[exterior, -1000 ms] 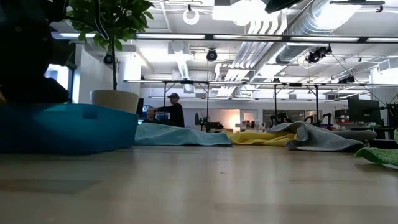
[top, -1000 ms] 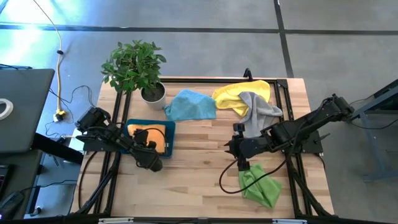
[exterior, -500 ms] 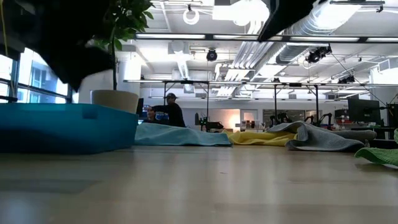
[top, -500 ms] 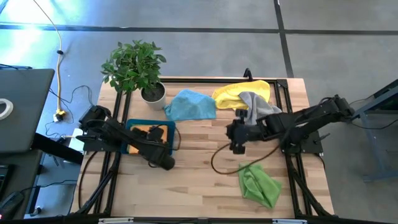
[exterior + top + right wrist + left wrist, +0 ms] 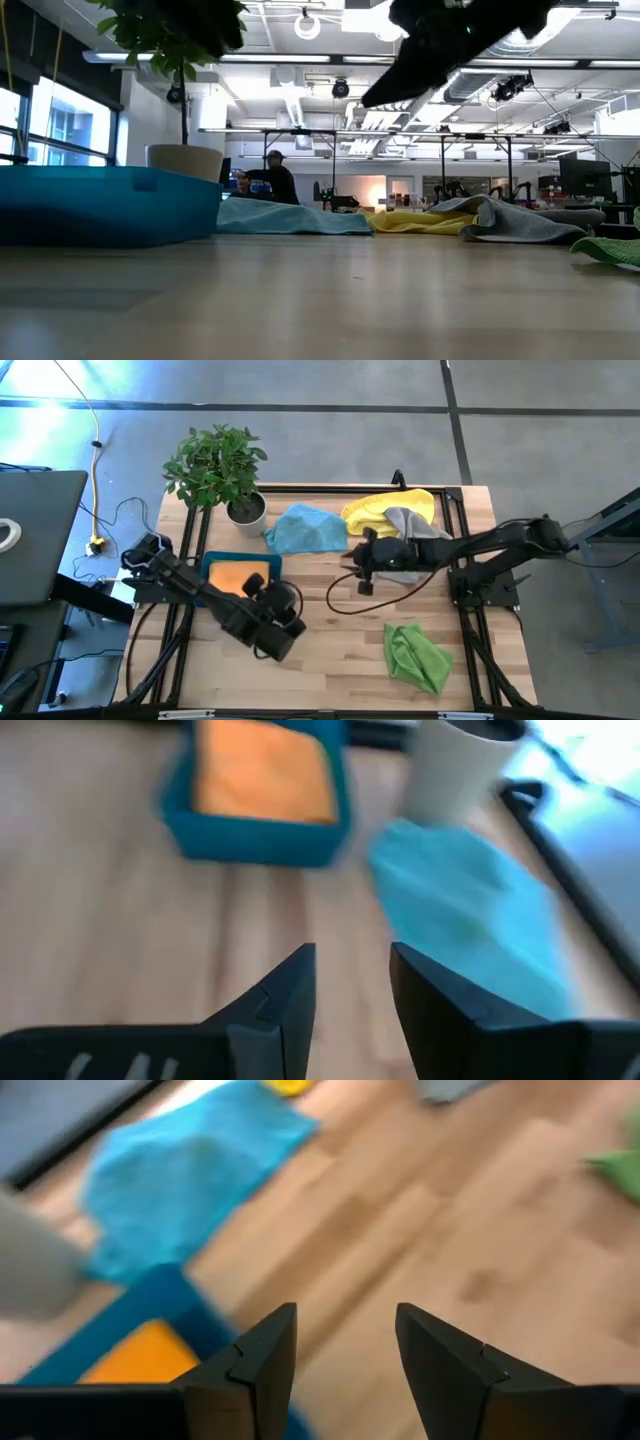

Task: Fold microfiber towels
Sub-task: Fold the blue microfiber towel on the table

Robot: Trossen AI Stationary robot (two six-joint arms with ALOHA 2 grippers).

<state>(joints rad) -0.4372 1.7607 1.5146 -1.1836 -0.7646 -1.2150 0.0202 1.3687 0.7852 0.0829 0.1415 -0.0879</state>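
Lime green towel [image 5: 416, 657] long axis diagonal across table; left gripper [image 5: 345, 1342], right gripper [image 5: 350, 982] both spread, empty.

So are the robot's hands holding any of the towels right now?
No. Both are empty, fingers apart: the left gripper over bare wood near the tray, the right gripper near the blue towel.

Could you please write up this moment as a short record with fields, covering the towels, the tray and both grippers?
orange towel: lying folded in the teal tray
blue towel: loose on the table beside the plant pot
yellow towel: crumpled at the far edge, partly under the grey towel
green towel: crumpled near the front right
left gripper: open, empty, above bare wood near the tray
right gripper: open, empty, facing the blue towel
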